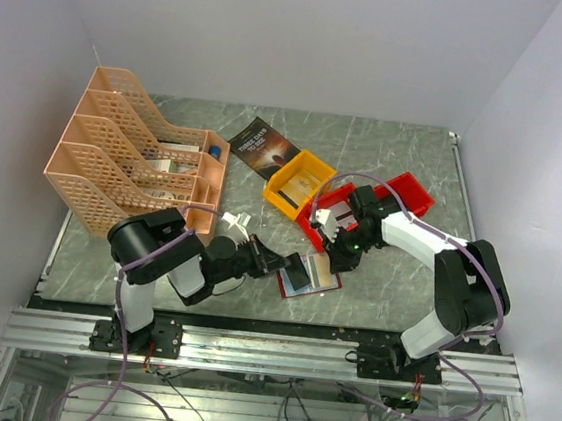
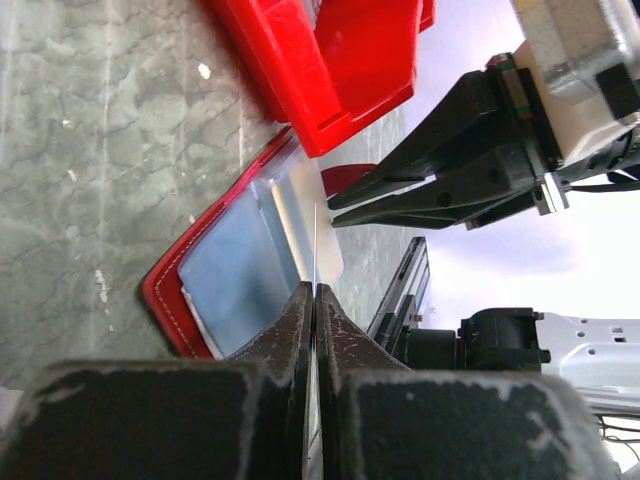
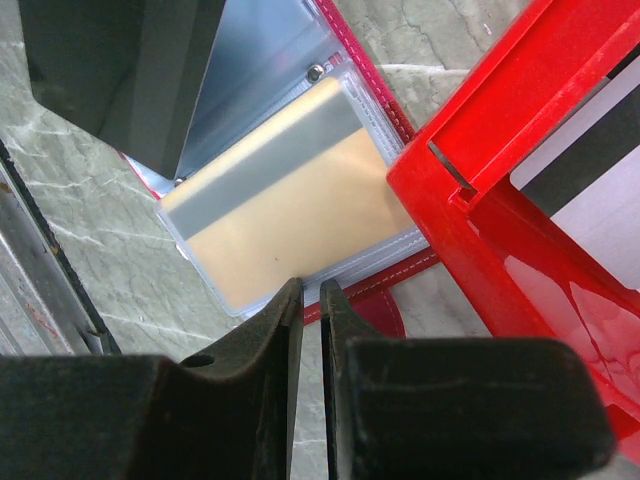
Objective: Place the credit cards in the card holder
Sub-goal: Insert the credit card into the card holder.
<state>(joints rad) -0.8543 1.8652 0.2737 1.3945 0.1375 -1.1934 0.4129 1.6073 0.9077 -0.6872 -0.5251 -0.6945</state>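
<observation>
Left end effector (image 2: 315,300): pressed together on a black credit card, holding it up.
Card holder (image 1: 306,277): open on the bench (image 1: 397,162) between the arms; light, floppy, slick plastic; best gripped by a leaf edge.
Other credit card (image 3: 285,195): tan, stiff, lying in a pocket.
Right end effector (image 3: 310,300): nearly closed, empty, at the holder's edge.
Red bin (image 1: 404,191): just beyond.

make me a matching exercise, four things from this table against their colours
Things:
1. file rack
2. card holder
3. small bin beside the book
4. card in the clear pocket

Colours:
a. yellow
b. tan with a grey stripe
c. peach
d. dark red

Pairs: 1-c, 2-d, 3-a, 4-b
</observation>
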